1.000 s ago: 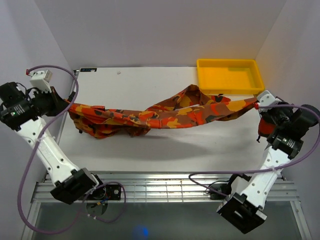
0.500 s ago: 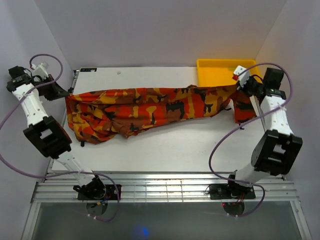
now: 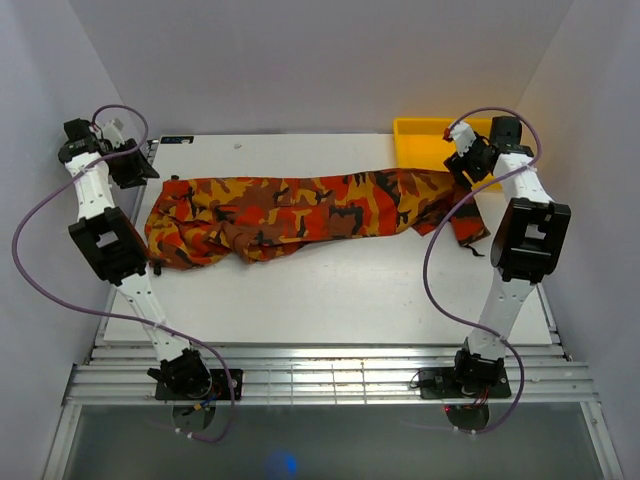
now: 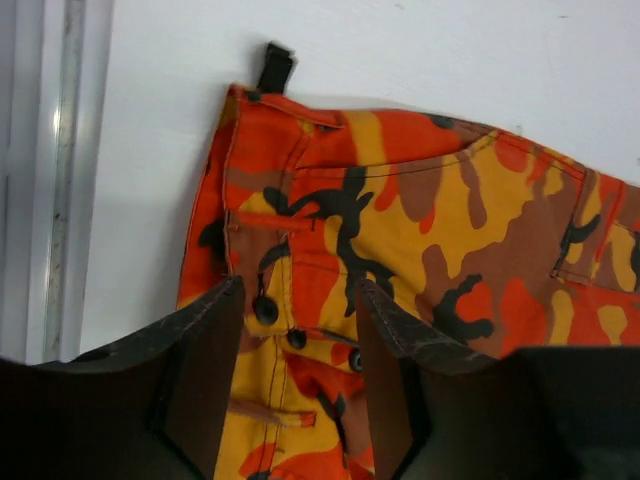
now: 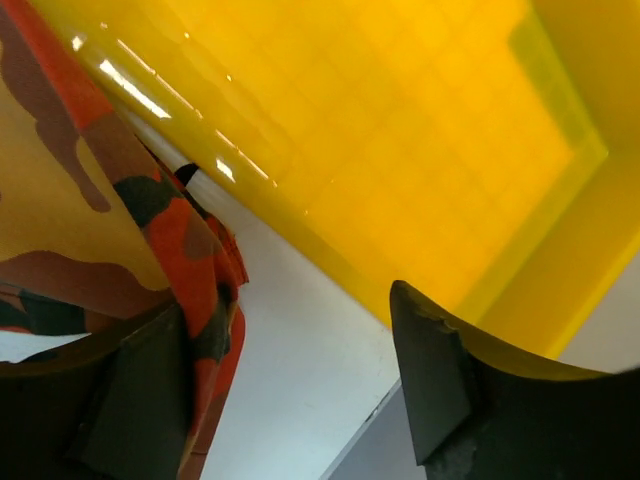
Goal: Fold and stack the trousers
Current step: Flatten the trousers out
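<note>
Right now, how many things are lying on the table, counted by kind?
camouflage trousers: 1
yellow plastic tray: 1
Total: 2

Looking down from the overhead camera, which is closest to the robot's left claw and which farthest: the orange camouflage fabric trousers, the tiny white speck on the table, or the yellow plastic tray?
From the left gripper:
1. Orange camouflage trousers, waist end directly below it, left side.
2. Tiny white speck, far edge, left of centre.
3. Yellow plastic tray, far right corner.
</note>
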`<state>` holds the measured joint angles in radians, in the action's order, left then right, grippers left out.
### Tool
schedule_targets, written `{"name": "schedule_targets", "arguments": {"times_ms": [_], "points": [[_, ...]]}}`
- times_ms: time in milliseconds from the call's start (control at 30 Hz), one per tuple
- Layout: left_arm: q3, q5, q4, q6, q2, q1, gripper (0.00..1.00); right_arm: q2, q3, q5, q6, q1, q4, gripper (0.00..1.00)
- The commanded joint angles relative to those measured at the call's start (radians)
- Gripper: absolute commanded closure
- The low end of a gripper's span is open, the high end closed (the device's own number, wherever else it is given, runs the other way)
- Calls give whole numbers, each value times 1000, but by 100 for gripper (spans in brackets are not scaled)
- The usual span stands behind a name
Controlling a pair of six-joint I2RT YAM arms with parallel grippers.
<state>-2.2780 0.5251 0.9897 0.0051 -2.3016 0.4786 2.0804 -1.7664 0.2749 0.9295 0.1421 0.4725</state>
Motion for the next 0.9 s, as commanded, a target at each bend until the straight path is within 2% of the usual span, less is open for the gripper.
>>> {"name": "schedule_targets", "arguments": {"times_ms": [0,33,100,167,233,300,367,433,467,533,567,600,633,667,733,800,833,867], "points": [[88,-118,-28,55,157,26,40,-123,5,-31,24,45,75,24],[119,-132,-28,71,233,29,32,-204,37,-19,49,54,104,23],[181,-114,13,180,307,31,31,-284,120,44,144,73,185,25],[254,2,147,331,388,28,35,-377,168,104,239,71,354,27],[381,15,207,392,435,18,35,-440,244,118,252,56,423,27],[487,12,218,459,512,-4,36,-454,289,107,182,36,423,27],[630,-26,129,467,568,-43,36,-430,283,118,135,37,416,29],[661,-16,110,449,597,-89,36,-373,210,133,33,43,376,32],[647,2,115,443,590,-110,38,-347,170,129,-7,44,365,47],[623,9,115,415,556,-153,39,-222,70,104,-55,40,374,65],[589,9,110,408,542,-196,39,-171,-59,65,-60,37,393,79],[568,3,110,398,507,-216,40,-70,-132,55,-58,37,478,82],[545,6,110,374,490,-231,40,-28,-213,64,-3,43,564,81],[517,25,128,369,473,-250,41,-4,-345,148,34,62,643,77],[457,55,151,375,438,-267,41,-26,-380,240,156,88,815,71],[451,55,171,406,441,-314,41,-121,-233,312,227,90,833,69],[480,62,170,427,453,-333,41,-252,-150,334,268,85,803,68],[503,59,129,447,490,-384,41,-317,-63,345,320,71,780,64]]}}
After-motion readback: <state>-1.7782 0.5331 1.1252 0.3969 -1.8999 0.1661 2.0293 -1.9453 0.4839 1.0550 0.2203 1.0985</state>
